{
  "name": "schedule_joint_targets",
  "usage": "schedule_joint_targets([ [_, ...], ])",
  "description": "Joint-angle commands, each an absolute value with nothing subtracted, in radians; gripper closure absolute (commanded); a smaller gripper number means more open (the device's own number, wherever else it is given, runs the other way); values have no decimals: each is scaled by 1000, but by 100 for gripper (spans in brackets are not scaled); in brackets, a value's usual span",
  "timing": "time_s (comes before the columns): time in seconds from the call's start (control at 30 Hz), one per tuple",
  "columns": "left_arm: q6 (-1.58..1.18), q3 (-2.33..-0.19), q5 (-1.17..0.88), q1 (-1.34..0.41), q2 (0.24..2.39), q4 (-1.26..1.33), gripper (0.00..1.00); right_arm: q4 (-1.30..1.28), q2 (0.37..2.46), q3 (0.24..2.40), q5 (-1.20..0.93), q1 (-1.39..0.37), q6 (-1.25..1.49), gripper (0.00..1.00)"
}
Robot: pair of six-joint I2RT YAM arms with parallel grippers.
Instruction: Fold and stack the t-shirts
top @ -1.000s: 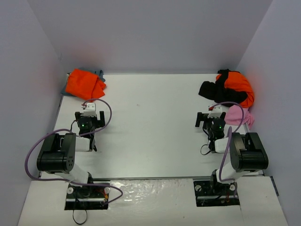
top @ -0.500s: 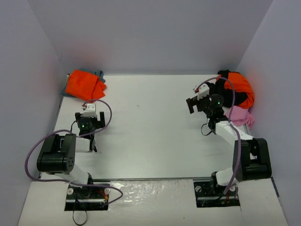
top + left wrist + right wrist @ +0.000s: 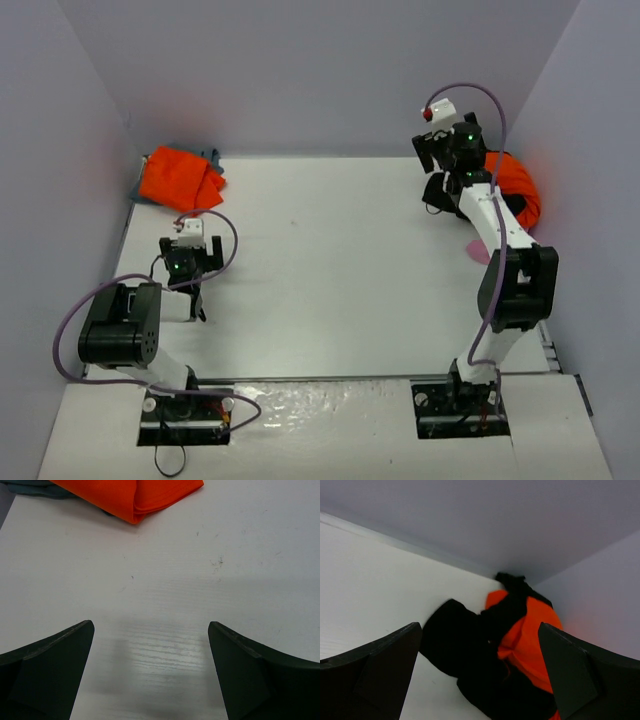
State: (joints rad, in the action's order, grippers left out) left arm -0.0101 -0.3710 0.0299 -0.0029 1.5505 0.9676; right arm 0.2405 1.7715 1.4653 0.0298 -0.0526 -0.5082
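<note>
top view: the right gripper (image 3: 432,150) hangs high over the far right corner, arm stretched out, jaws parted and holding nothing. it sits above the black shirt (image 3: 440,190), likely lined up for a grab at it. that shirt lies crumpled on the table (image 3: 320,260), tangled with an orange shirt (image 3: 515,185); a pink shirt (image 3: 478,250) peeks out from behind the arm, nearer the bases. nothing in this heap is folded. the left gripper (image 3: 190,247) rests low near its base, out of the way, facing the far left corner, where the folded orange shirt (image 3: 180,178) lies on a grey shirt (image 3: 212,156), which looks like the start of the stack.

left wrist: the left gripper (image 3: 150,670) is spread wide over bare table (image 3: 200,580), grasping nothing. the folded orange shirt (image 3: 140,495) and grey shirt (image 3: 30,486) lie well ahead, untouched.

right wrist: the right gripper (image 3: 480,645) is wide apart and empty, framing the black shirt (image 3: 465,650) between its fingers, with the orange shirt (image 3: 530,640) wrapped into it. how far above the cloth it hangs is hard to judge here. a grab should take a black fold clear of the orange.
</note>
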Motion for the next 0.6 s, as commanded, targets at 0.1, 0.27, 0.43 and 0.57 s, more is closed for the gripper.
schedule_joint_targets([
  [0.1, -2, -402, 28, -6, 1525, 1022, 3, 97, 1975, 1679, 226, 14, -506, 0],
  [0.27, -2, -403, 28, -6, 1526, 1023, 3, 90, 2040, 1771, 291, 44, -502, 0],
  [0.43, -2, -403, 29, -6, 1526, 1022, 3, 69, 2131, 1932, 382, 80, -473, 3],
  [0.57, -2, -402, 28, -6, 1525, 1023, 3, 24, 2183, 1981, 407, 98, -444, 6],
])
